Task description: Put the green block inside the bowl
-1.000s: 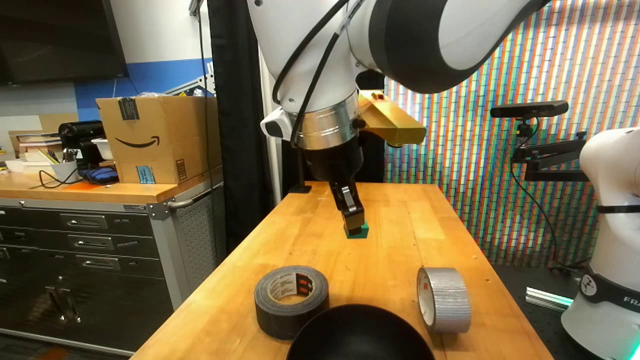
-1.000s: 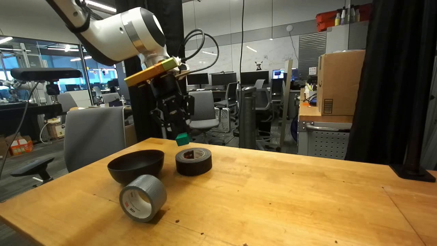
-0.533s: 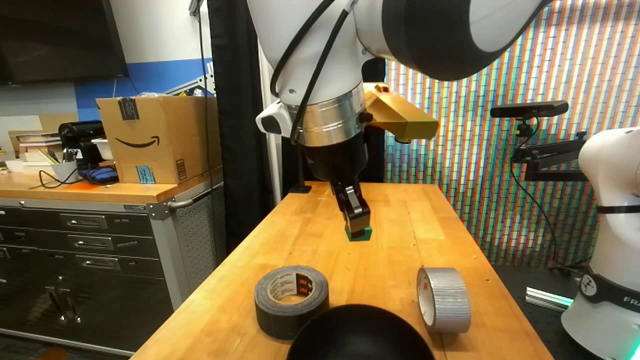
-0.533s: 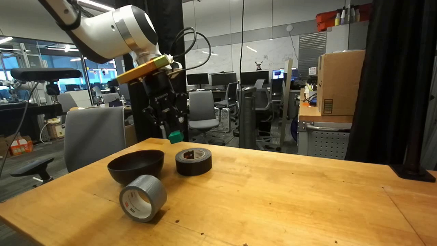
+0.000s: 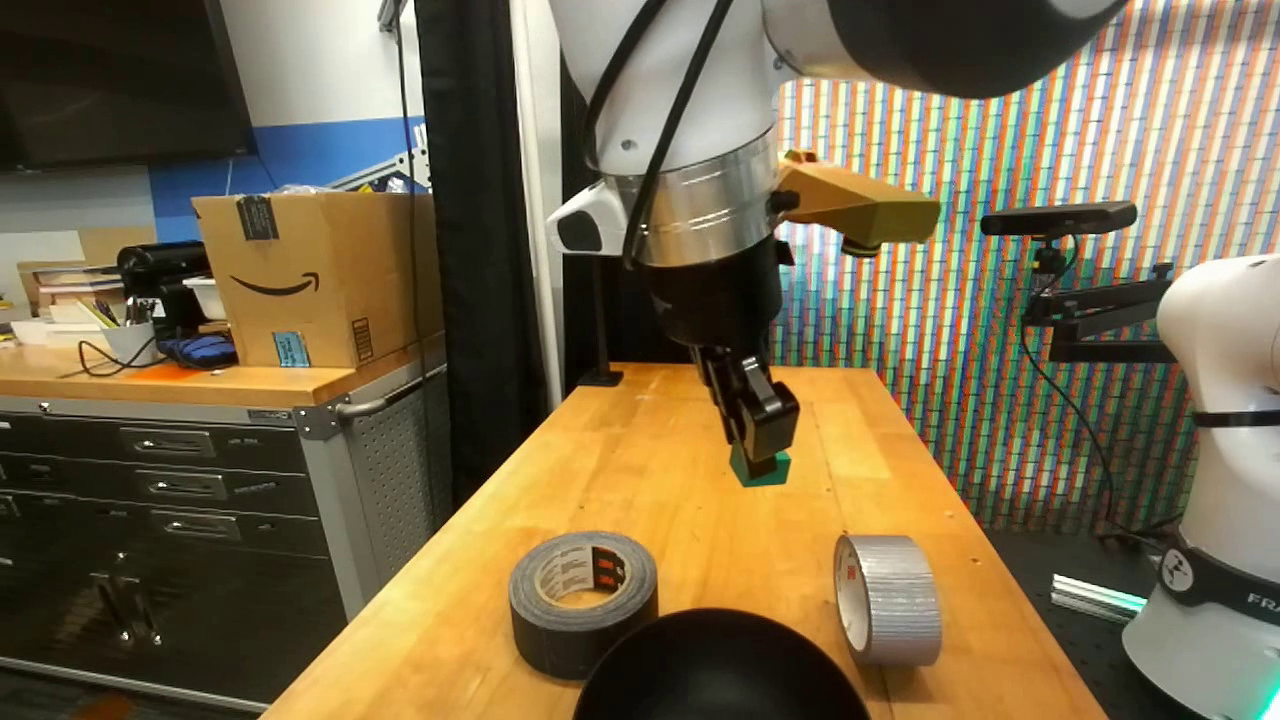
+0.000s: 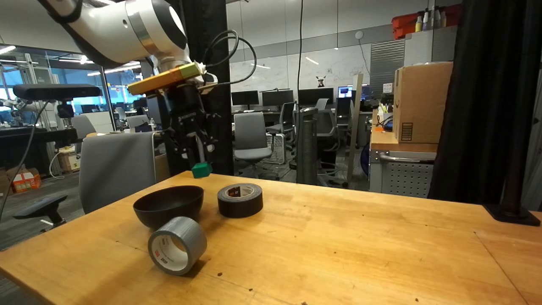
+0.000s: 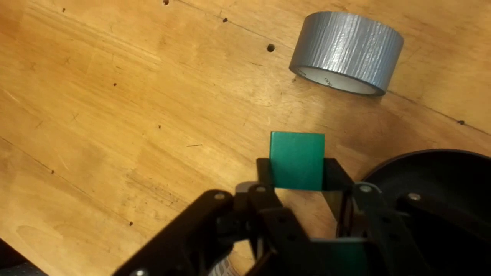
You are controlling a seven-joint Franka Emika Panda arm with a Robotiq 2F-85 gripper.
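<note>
Our gripper (image 7: 298,173) has the green block (image 6: 201,170) pinched, aloft near the bowl (image 6: 164,216) but not over it! We call this the carry; next we'd centre above its hollow, then release.

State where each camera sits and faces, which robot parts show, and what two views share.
In an exterior view: off the bowl end of the table, looking lengthwise; arm and pincer show.
In an exterior view: off a long side, silver tape roll nearest, looking across; arm and pincer show.
Wrist view: on the arm, facing down at the table; pincer fingers show, holding the green block.
Both exterior views share the green block, bowl and silver tape roll.
</note>
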